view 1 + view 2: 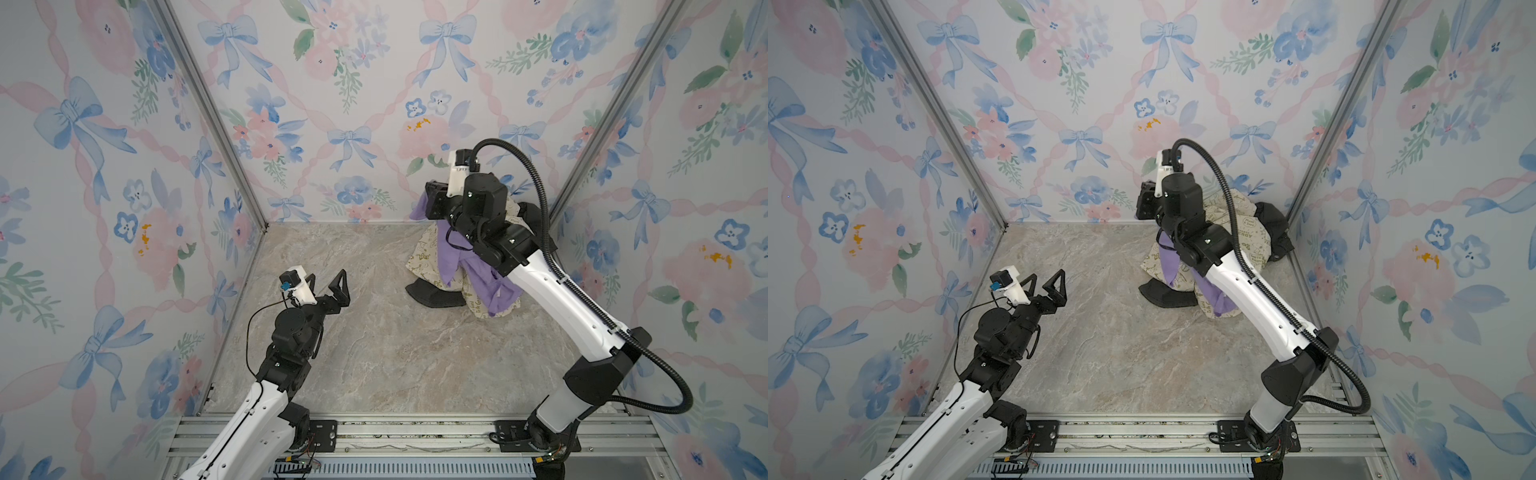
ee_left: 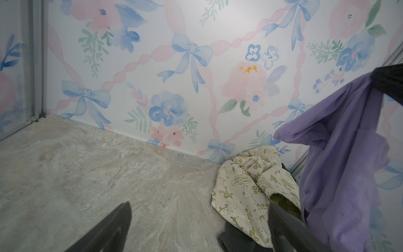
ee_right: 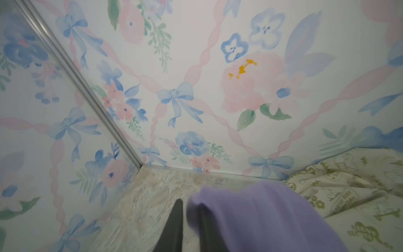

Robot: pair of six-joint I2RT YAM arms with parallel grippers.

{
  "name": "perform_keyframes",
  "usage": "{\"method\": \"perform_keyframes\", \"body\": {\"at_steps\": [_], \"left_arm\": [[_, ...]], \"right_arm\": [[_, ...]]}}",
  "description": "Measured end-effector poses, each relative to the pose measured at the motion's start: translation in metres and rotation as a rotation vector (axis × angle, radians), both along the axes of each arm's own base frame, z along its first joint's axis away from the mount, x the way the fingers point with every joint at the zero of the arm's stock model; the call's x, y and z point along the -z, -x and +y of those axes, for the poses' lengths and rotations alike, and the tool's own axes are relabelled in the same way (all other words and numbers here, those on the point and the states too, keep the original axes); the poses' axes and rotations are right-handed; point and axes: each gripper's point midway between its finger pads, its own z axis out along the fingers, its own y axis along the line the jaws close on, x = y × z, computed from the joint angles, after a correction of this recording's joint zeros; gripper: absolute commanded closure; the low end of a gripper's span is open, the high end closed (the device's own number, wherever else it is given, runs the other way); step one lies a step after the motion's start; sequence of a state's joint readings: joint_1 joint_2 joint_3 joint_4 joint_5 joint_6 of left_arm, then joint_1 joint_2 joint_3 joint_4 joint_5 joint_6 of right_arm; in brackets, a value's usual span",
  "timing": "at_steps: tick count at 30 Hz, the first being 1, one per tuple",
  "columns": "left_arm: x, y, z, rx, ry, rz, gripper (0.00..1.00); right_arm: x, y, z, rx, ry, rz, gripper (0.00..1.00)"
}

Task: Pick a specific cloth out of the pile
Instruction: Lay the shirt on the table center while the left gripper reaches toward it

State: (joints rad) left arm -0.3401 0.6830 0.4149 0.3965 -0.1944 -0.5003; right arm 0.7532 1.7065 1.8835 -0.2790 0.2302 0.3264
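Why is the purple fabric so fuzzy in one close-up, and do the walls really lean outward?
Right wrist view: the purple cloth hangs too near the lens and blurs, as do the fingers; in a top view the wide lens splays the wall posts, with no glare.

A beige-grey marble-patterned tabletop [image 1: 374, 353] is lying between pale wallpapered walls [image 1: 332, 83] showing blue bows and pink flowers; silver aluminium posts [image 1: 208, 104] are standing at their corners.

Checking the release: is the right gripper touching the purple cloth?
Touching. The right wrist view shows the cloth draped over one finger of the right gripper, jaws parted.
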Motion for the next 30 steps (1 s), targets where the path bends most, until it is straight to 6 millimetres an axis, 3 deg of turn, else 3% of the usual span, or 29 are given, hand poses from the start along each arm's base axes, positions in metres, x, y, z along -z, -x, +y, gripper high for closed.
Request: {"method": "perform_keyframes", "body": {"at_steps": [2, 5, 8, 10, 17, 22, 25, 30], "left_arm": [[-0.003, 0.002, 0.005, -0.023, 0.005, -0.011, 0.02], [-0.008, 0.005, 0.011, -0.053, 0.012, -0.027, 0.02], [-0.007, 0.006, 0.016, -0.078, 0.011, -0.022, 0.02], [-0.004, 0.005, 0.017, -0.087, 0.007, -0.010, 0.02], [0.012, -0.007, 0.010, -0.073, -0.041, 0.051, 0.02], [0.013, -0.032, -0.020, 0.030, -0.124, 0.108, 0.04], [0.006, -0.049, -0.060, 0.140, -0.204, 0.119, 0.04], [-0.004, -0.072, -0.145, 0.334, -0.346, 0.109, 0.05]], "right_arm": [[0.036, 0.019, 0.043, -0.116, 0.059, 0.056, 0.35], [0.080, 0.047, 0.087, -0.252, 0.138, 0.134, 0.28], [0.099, 0.057, 0.093, -0.299, 0.179, 0.175, 0.25], [0.100, 0.050, 0.085, -0.283, 0.179, 0.178, 0.24], [0.088, 0.012, 0.020, -0.149, 0.161, 0.174, 0.21], [0.068, -0.001, -0.043, -0.031, 0.144, 0.148, 0.16], [0.061, 0.000, -0.089, 0.052, 0.134, 0.137, 0.13], [0.057, 0.012, -0.162, 0.188, 0.123, 0.129, 0.10]]}}
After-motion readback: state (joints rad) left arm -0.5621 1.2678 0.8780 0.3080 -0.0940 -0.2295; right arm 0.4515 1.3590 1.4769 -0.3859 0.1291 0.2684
